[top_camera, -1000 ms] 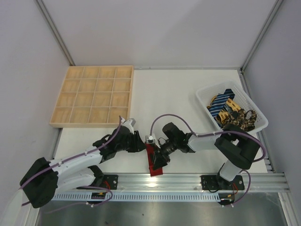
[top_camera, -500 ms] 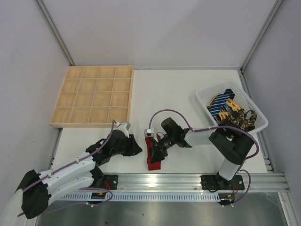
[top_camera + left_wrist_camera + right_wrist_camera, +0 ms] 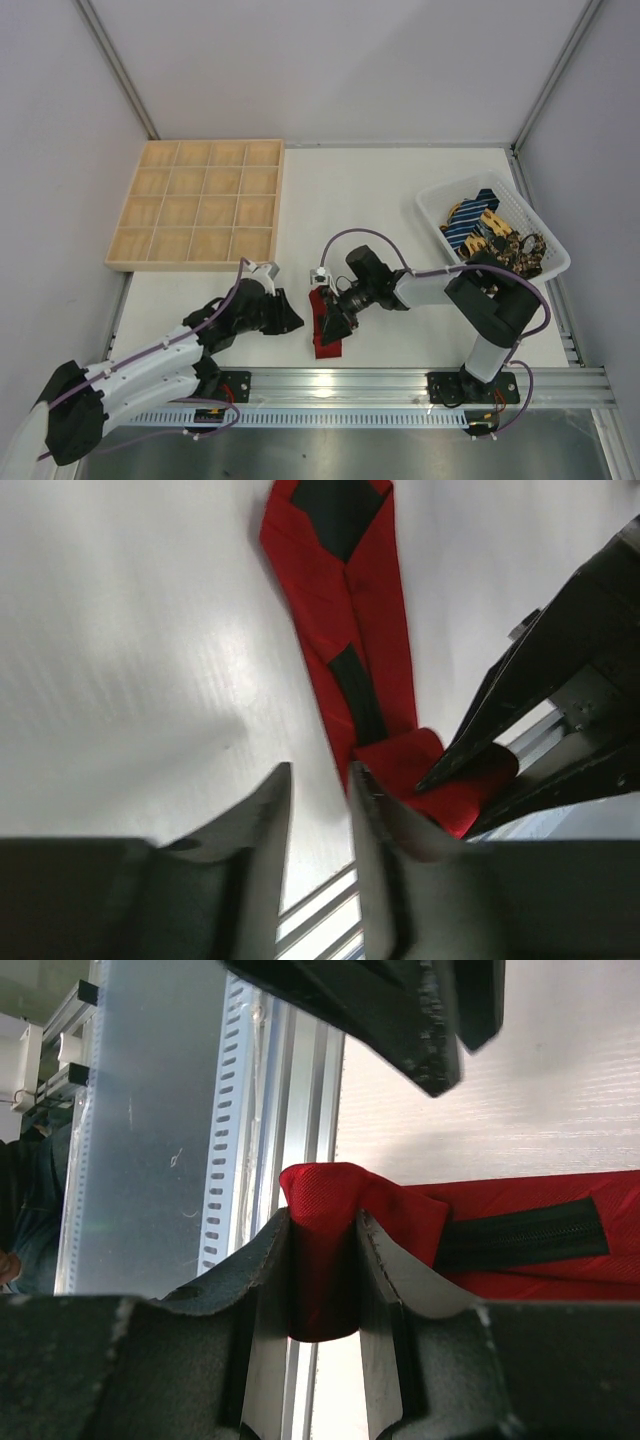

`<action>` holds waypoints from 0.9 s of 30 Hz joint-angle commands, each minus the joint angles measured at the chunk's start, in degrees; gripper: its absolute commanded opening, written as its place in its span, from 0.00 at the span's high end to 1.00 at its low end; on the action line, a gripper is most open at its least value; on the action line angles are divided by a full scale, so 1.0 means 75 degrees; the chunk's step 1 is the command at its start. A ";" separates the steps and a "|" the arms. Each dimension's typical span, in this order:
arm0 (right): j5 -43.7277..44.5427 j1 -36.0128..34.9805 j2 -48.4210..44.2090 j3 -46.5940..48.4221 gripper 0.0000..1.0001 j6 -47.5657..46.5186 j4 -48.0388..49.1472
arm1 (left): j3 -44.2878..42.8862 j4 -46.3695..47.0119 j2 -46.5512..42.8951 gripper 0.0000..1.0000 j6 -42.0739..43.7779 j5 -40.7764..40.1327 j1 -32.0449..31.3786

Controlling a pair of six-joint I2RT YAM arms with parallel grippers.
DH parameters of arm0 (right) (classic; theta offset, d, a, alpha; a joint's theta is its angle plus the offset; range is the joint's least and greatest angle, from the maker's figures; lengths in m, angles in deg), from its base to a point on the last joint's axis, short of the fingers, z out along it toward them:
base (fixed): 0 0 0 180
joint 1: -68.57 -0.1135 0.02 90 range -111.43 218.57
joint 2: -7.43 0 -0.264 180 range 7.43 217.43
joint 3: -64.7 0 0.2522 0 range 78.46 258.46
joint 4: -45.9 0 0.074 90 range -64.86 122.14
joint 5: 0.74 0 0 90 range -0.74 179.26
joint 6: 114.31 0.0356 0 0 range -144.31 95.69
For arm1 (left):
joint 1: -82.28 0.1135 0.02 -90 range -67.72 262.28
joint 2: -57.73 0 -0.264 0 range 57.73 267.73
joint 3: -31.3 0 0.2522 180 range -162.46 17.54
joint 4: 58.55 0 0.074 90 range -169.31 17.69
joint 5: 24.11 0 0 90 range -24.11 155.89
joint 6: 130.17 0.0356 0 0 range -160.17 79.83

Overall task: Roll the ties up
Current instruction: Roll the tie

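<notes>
The plain red tie point(image 3: 322, 342) lies stretched on the white table near the front edge, black lining showing in the left wrist view point(image 3: 345, 630). My right gripper point(image 3: 334, 318) is shut on its folded near end point(image 3: 322, 1260), which bulges up between the fingers point(image 3: 265, 1260). My left gripper point(image 3: 293, 320) hovers just left of the tie, jaws a narrow gap apart with nothing between them point(image 3: 320, 775). Navy striped, mustard and speckled ties sit in a white basket point(image 3: 545, 262).
A wooden compartment tray point(image 3: 200, 205) stands at the back left. The aluminium rail point(image 3: 400, 380) runs along the front edge just in front of the tie's held end. The left gripper's fingers point(image 3: 420, 1010) show close above the tie in the right wrist view.
My left gripper has stayed in about the same place, just left of the tie. My right gripper has shifted slightly, keeping hold of the tie's end.
</notes>
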State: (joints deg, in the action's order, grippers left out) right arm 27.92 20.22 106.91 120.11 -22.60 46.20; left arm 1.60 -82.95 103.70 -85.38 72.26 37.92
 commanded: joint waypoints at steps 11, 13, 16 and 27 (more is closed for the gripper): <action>-0.0165 -0.0056 -0.0620 -0.0151 1.00 -0.0111 0.0129 | 0.0016 0.3430 0.1895 0.91 -0.0932 0.1493 0.0008; -0.0153 -0.0068 -0.0608 -0.0174 1.00 -0.0112 0.0175 | 0.0156 0.3876 0.2200 0.93 -0.1154 0.1856 0.0008; -0.0095 -0.0056 -0.0643 -0.0186 1.00 -0.0135 0.0175 | 0.0496 0.5013 0.2763 0.96 -0.1482 0.2371 -0.0027; -0.0001 0.0014 -0.0632 -0.0127 1.00 -0.0100 0.0327 | 0.1235 0.6081 0.3021 0.98 -0.1484 0.2900 -0.0519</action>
State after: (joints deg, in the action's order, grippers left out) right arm 27.92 20.06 104.05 118.95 -22.81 46.18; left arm 10.12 -43.87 126.00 -96.29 90.80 34.60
